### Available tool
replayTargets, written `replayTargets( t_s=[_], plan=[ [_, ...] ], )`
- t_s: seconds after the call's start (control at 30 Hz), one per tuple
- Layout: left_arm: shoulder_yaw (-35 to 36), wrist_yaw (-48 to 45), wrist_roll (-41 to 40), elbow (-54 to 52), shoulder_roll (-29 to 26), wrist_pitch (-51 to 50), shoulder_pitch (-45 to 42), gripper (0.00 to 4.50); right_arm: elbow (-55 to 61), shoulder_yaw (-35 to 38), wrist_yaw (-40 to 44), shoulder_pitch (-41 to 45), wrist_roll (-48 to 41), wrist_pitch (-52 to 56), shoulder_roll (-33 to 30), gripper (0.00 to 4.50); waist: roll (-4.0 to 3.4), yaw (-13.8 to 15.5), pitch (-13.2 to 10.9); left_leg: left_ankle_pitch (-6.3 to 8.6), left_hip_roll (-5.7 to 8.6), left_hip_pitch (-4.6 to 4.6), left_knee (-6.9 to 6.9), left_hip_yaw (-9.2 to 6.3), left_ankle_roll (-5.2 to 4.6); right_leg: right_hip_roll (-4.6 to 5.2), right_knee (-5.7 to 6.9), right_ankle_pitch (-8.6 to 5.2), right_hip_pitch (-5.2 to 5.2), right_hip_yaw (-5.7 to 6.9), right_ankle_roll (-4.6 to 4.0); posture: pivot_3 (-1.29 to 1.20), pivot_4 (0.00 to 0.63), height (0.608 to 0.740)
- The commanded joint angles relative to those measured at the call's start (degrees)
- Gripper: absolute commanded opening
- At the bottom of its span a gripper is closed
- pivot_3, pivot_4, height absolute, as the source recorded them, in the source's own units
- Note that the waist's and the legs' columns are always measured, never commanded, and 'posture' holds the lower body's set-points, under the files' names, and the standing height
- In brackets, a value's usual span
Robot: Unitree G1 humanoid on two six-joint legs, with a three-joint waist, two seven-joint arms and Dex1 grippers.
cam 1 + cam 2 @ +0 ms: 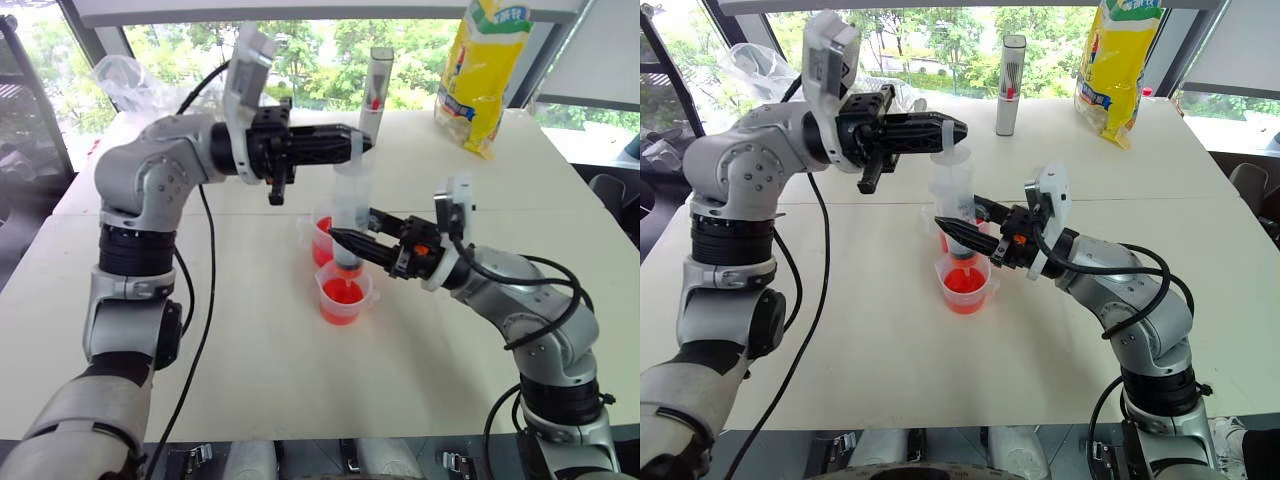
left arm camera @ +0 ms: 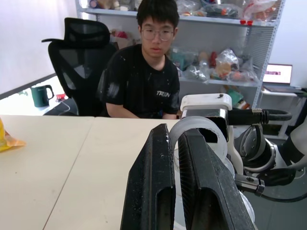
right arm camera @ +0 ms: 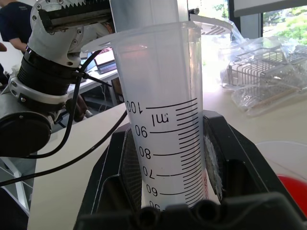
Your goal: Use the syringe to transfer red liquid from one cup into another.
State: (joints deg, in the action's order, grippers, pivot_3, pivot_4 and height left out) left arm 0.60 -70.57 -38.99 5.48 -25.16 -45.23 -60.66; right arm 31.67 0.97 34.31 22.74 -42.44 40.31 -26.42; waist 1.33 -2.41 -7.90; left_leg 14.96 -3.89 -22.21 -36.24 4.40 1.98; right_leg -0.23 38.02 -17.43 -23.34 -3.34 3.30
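**Clear syringe upright over the small cup, both pincers on it**

Clear plastic everywhere here. I've got the syringe (image 1: 352, 205) standing upright, its tip down in the smaller cup (image 1: 343, 293), which has red liquid (image 1: 342, 293) in it. My right gripper (image 1: 345, 240) is pinched on the barrel low down. My left gripper (image 1: 358, 141) is clamped on the plunger top. The handled cup (image 1: 318, 240) sits just behind, touching the small one, also holding red.

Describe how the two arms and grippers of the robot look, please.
Both arms have rounded silver-grey shells with black joint rings and loose black cables. The left gripper and the right gripper each have two black fingers; a white camera housing sits on each wrist. The right wrist shows a small orange mark.
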Motion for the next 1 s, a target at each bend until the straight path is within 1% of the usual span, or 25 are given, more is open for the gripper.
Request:
replayTargets(
  t_s=[0.03,0.33,0.63,1.0],
  plan=[
    [-4.8,-2.4,1.0,-3.3,0.4,1.4,1.4,0.05,0.5,1.9,-0.8,3.4,-0.5,-2.2,0.7,1.39,0.0,0.0,0.0,0.0,0.0,0.0,0.0,0.0,0.0,0.0,0.0,0.0,0.0,0.0,0.0,0.0,0.15,0.74],
    [-7.1,-2.8,2.5,-5.9,0.1,2.5,4.5,0.05,-1.7,2.1,-0.8,5.2,1.1,-3.0,0.7,1.39,0.0,0.0,0.0,0.0,0.0,0.0,0.01,0.0,0.0,0.0,0.0,0.0,0.0,-0.01,0.0,0.0,0.15,0.74],
    [-8.8,-3.2,4.7,-6.5,-0.2,3.5,8.1,0.05,-1.9,2.3,-0.7,6.0,0.6,-2.6,0.1,1.39,0.0,0.0,0.0,0.0,0.0,0.0,0.0,0.0,0.0,0.0,0.0,0.0,0.0,-0.01,0.0,0.0,0.15,0.74],
    [-7.0,-2.4,4.1,-5.6,0.4,2.8,6.6,0.05,-1.7,2.4,-0.7,5.4,0.4,-2.4,-0.9,1.39,0.0,0.0,0.0,0.0,0.0,0.0,0.0,0.0,0.0,0.0,0.0,0.0,0.0,-0.01,0.0,0.0,0.15,0.74]
  ],
)
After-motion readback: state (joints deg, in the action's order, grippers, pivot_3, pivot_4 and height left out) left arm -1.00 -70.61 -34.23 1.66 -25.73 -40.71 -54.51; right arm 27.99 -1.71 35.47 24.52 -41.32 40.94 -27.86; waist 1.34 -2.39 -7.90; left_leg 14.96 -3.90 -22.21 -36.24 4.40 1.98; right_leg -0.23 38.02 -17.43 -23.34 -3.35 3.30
